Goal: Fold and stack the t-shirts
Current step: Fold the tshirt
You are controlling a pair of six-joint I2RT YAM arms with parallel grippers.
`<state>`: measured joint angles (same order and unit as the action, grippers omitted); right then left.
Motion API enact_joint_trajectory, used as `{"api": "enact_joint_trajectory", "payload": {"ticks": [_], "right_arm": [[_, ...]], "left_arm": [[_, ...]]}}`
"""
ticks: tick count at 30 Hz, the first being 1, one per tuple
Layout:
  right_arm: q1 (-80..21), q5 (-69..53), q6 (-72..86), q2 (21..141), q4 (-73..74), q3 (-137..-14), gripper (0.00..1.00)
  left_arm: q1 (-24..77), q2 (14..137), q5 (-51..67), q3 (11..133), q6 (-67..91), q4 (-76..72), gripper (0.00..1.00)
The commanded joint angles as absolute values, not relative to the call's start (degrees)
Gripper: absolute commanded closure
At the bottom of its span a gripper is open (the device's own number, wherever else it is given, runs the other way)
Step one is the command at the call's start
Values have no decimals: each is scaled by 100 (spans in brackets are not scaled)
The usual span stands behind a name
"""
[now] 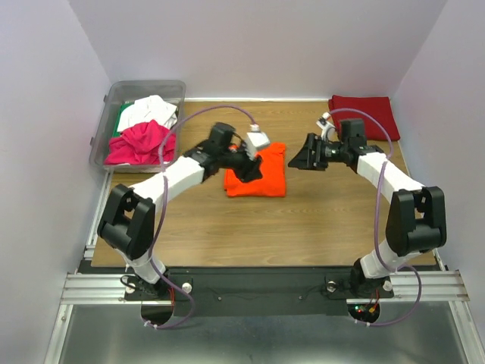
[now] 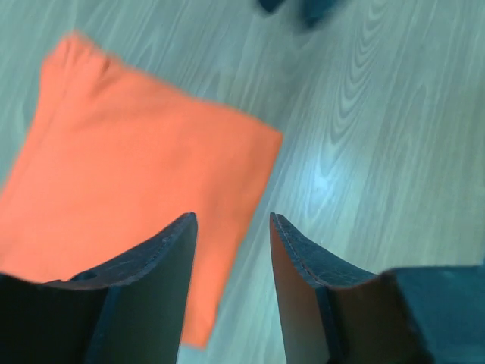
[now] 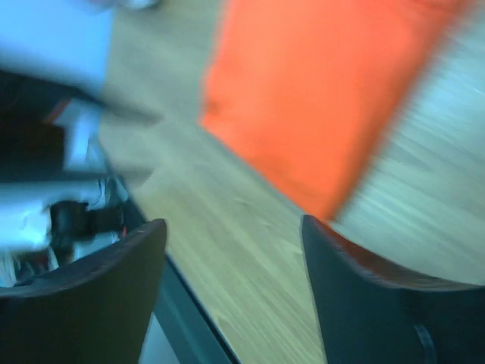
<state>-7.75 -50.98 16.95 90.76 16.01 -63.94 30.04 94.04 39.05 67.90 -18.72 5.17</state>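
The left fingers stand parted and empty, poised over one corner of the orange t-shirt. The right fingers, likewise spread with nothing between them, hang above the bare bench just beside that shirt's right edge; the right wrist view is blurred, so finer detail cannot be told. The orange t-shirt lies mid-bench as a compact, roughly square packet and appears fully folded. A dark red t-shirt, also folded, rests flat at the far right corner of the bench. A magenta t-shirt, a white t-shirt and a green t-shirt sit unfolded in the clear bin at the far left. The step in hand is judged to be unfolding the orange packet. To do it well, each pair of fingers should probably slide under an opposite edge and pinch the top ply alone, not every layer. The two should lift level and together so that the folds do not slip open. Setting the shirt down flat with its sleeves spread would make it ready to fold.
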Motion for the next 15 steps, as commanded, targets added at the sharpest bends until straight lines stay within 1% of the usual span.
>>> {"api": "enact_joint_trajectory", "payload": {"ticks": [1, 2, 3, 5, 6, 7, 9, 13, 15], "right_arm": [[-422, -4088, 2214, 9185, 1688, -5934, 19], [-396, -4009, 2389, 9150, 1679, -5907, 17], [-378, -3956, 2460, 9141, 1635, -5863, 17], [-378, -3868, 2583, 9132, 1565, -5792, 16], [-378, -3824, 2732, 9132, 1504, -5722, 14], [-378, -3788, 2768, 9132, 1477, -5696, 14], [-369, -3805, 2856, 9149, 1398, -5626, 14], [-369, -3771, 2935, 9149, 1354, -5520, 11], [-369, -3779, 3005, 9158, 1275, -5458, 11]], "left_arm": [[4085, 9307, 2016, 6671, -3364, 292, 45], [4278, 9386, 1499, 6627, -3575, 203, 45], [4637, 9439, 1294, 6583, -3890, 124, 44], [4920, 9553, 925, 6469, -4165, -147, 44], [5105, 9693, 671, 6434, -4270, -228, 44], [5202, 9781, 546, 6425, -4454, -298, 42], [5326, 10097, 178, 6442, -4631, -457, 41], [5414, 10493, 53, 6328, -4886, -861, 41], [5432, 10721, -210, 6311, -5001, -1054, 41]]}}
